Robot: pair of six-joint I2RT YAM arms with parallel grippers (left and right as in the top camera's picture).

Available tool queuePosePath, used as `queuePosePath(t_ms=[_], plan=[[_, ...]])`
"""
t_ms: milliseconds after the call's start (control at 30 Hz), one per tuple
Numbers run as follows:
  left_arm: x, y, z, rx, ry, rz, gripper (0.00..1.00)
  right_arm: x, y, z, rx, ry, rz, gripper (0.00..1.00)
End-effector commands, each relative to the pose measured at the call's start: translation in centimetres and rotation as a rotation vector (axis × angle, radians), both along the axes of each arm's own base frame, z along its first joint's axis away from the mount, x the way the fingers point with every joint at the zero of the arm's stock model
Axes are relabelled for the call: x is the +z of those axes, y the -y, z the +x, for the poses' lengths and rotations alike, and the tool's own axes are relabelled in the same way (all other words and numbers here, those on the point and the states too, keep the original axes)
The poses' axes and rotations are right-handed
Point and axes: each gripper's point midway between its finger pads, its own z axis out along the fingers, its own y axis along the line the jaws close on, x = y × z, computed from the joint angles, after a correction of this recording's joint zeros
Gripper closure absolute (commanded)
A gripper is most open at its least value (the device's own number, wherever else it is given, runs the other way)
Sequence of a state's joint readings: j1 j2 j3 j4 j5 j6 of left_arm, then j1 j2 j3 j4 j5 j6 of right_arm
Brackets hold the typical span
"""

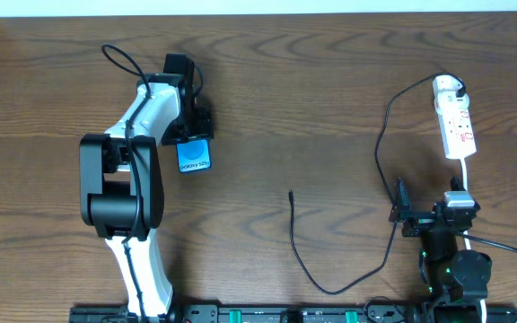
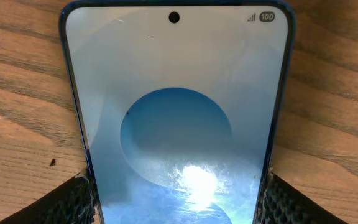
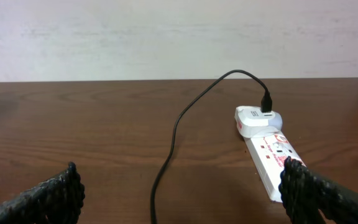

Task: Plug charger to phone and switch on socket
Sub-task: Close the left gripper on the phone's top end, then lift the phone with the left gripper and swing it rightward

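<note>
The left gripper [image 2: 179, 183] is clamped on the slim, glossy, black-edged phone [image 2: 176, 112] with its blue screen. Its ribbed black pads [image 2: 73, 202] press against both long edges. The phone is at the left of the grained brown wooden table [image 1: 285, 90]. The long thin black charger [image 1: 293, 224] cable lies loose at centre, its small connector tip bare on the wood, well apart from the phone. Its white plug head sits in the elongated white plastic socket [image 1: 456, 121] strip with red markings, far right. The right gripper [image 3: 180, 168] stands wide apart, holding nothing, on the near side of the strip.
</note>
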State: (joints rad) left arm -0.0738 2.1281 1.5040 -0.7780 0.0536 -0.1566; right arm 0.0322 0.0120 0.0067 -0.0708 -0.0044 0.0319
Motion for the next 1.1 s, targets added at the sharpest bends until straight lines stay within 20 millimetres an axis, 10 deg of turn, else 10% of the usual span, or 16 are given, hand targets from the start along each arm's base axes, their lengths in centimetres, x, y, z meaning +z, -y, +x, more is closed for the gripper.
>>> queuePosePath(t_ms=[0,1067], plan=[[-2.2,-0.5,-1.2,0.001,-0.065,0.017,0.92,0.0,-0.2,0.0,0.012,0.001,-0.018,0.01],[0.6,-0.4,-0.5,0.000,-0.024,0.011,0.92,0.0,-0.2,0.0,0.012,0.001,-0.018,0.01]])
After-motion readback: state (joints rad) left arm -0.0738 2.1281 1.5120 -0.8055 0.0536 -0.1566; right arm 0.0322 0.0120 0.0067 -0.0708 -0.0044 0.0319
